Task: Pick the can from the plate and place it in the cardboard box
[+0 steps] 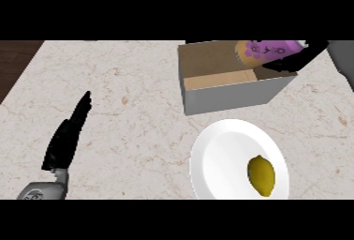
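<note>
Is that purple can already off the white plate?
Yes. The purple can is over the open cardboard box, held by the right hand; the white plate holds only a yellow lemon.

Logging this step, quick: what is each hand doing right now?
Left hand: open, fingers straight, holding nothing, resting over the counter.
Right hand: shut on the purple can, over the cardboard box.

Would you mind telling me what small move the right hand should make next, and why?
Probably lower a little and then open. The right hand is curled round the purple can, which sits tilted over the open cardboard box, at its far right corner. The plate now holds only a lemon.
</note>
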Controlling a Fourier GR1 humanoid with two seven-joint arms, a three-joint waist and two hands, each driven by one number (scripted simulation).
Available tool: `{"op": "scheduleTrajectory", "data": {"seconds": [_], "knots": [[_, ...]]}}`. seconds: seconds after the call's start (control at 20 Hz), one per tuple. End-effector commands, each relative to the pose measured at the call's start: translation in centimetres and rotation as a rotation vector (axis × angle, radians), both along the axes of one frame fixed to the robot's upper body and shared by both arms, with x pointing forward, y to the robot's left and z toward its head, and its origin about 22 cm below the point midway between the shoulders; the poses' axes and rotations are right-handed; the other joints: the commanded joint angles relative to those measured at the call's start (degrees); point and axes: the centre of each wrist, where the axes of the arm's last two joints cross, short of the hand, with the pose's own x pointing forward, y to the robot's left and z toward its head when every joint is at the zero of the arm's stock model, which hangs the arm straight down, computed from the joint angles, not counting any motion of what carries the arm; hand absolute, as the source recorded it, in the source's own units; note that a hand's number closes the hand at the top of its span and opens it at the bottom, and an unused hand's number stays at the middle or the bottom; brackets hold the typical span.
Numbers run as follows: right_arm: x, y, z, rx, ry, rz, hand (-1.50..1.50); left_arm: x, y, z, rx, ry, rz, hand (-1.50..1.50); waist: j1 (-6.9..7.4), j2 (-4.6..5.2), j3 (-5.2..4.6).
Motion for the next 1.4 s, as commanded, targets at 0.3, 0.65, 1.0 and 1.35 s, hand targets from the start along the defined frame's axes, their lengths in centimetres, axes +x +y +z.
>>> {"op": "scheduleTrajectory", "data": {"seconds": [0.3, 0.65, 1.0, 1.35], "knots": [[2.0, 7.1, -5.7, -0.165, 0.097, 0.198, 1.50, -1.0, 1.2, -0.1, 0.001, 0.004, 0.038, 0.00, -1.74, -0.46, -0.01], [2.3, 13.1, -9.0, -0.228, 0.177, 0.143, -1.50, -1.0, 0.3, -1.0, 0.004, 0.030, 0.040, 0.00, -2.52, -0.71, -0.04], [2.2, 13.0, -11.6, -0.077, 0.303, 0.155, -1.50, 0.1, 1.9, 1.2, -0.007, 0.002, 0.045, 0.00, -2.40, -0.43, 0.01], [3.6, 9.8, -9.9, 0.253, 0.492, 0.046, -1.50, -0.3, 1.0, 0.7, 0.008, 0.002, 0.038, 0.00, -1.42, 0.16, 0.07]]}}
